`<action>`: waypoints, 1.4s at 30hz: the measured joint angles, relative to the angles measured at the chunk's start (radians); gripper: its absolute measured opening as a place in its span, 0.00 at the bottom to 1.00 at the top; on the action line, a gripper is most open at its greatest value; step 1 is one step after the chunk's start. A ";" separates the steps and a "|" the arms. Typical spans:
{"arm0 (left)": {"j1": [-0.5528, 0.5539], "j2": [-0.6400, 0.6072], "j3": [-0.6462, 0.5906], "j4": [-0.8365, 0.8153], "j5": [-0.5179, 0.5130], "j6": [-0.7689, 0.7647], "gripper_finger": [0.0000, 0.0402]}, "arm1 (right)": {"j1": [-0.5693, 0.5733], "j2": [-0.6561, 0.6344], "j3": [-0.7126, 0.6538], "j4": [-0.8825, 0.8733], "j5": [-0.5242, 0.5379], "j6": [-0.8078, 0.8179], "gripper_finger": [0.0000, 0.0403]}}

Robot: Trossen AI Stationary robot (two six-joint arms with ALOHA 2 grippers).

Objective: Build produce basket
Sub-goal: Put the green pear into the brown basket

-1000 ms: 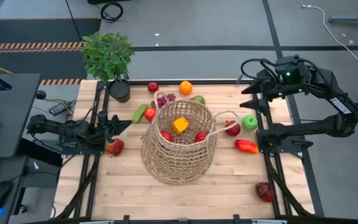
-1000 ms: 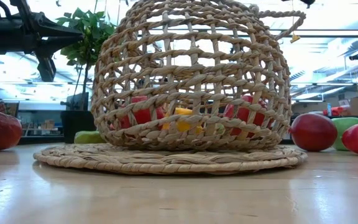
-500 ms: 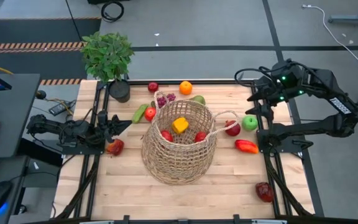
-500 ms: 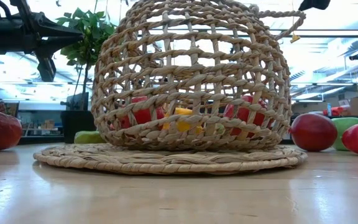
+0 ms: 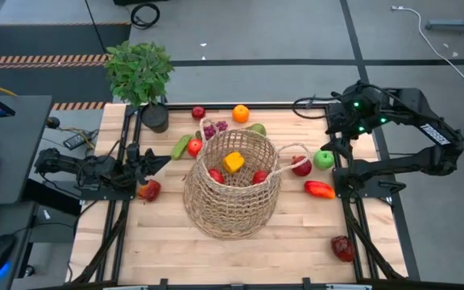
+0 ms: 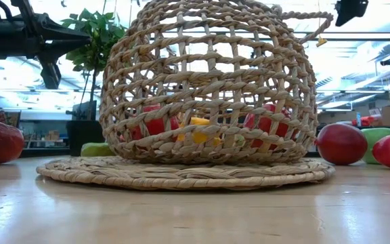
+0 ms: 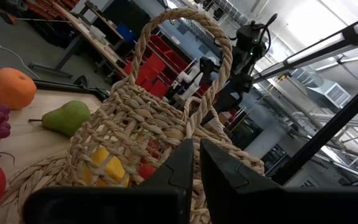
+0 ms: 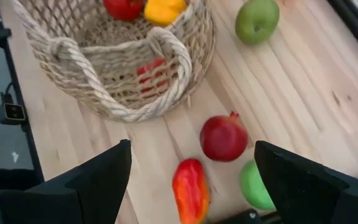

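The right pincer [image 5: 334, 130] hangs above the surface's far right part with its fingers [image 8: 98, 180] spread apart and nothing between them; a dark red pomegranate-like fruit [image 8: 224, 137], a red-orange pepper [image 8: 191, 190] and a green apple [image 8: 254, 185] lie on the wood below it. The left pincer [image 5: 158, 162] is narrowed shut at the surface's 9 o'clock edge, holding nothing, its tips aimed at the basket.

The large round tan wicker basket of open weave [image 5: 234, 184] sits at the middle of the surface on a flat woven mat [image 6: 181, 174]. Inside it lie a yellow pepper [image 5: 233, 162] and red apples [image 5: 259, 176], seen through the weave from the low view too.

Around the basket: at 12 o'clock an orange [image 5: 240, 113], purple grapes [image 5: 213, 128] and a green pear [image 5: 256, 129]; at 11 o'clock a small dark red fruit [image 5: 198, 113], a green cucumber [image 5: 182, 147] and a red apple [image 5: 194, 147]; at 9 o'clock a red fruit [image 5: 149, 190] just beside the left pincer; at 4 o'clock, near the near right corner, a dark red fruit [image 5: 342, 248].

A leafy green plant in a black pot [image 5: 142, 76] stands at the far left corner of the light wooden surface [image 5: 296, 242]. Beyond it lies grey floor with cables; the low view shows a bright room with shelves behind.
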 joint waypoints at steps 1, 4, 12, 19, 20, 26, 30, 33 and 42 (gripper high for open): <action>0.000 0.000 0.000 0.000 0.000 0.000 0.09 | 0.000 0.006 -0.007 0.002 0.000 0.001 0.85; 0.000 0.000 0.000 0.000 0.000 0.000 0.09 | 0.000 0.015 -0.054 0.003 -0.001 0.006 0.85; 0.000 0.000 0.000 0.000 0.000 0.000 0.09 | -0.001 0.006 -0.233 0.058 0.006 0.032 0.85; 0.000 0.000 0.000 0.000 0.000 0.000 0.08 | -0.090 0.090 -0.244 0.151 0.245 0.003 0.85; 0.000 0.000 0.000 0.000 0.000 0.000 0.08 | -0.113 0.110 -0.244 0.158 0.229 -0.015 0.85; 0.000 0.000 0.000 0.000 0.000 0.000 0.09 | -0.254 0.242 -0.244 0.214 0.149 -0.149 0.85; 0.000 0.000 0.000 0.000 0.000 0.000 0.09 | -0.335 0.329 -0.244 0.313 0.066 -0.173 0.85; 0.000 0.000 0.000 0.000 0.000 0.000 0.09 | -0.367 0.394 -0.244 0.386 0.020 -0.142 0.85; 0.000 0.000 0.000 0.000 0.000 0.000 0.08 | -0.354 0.524 -0.244 0.633 -0.082 -0.168 0.86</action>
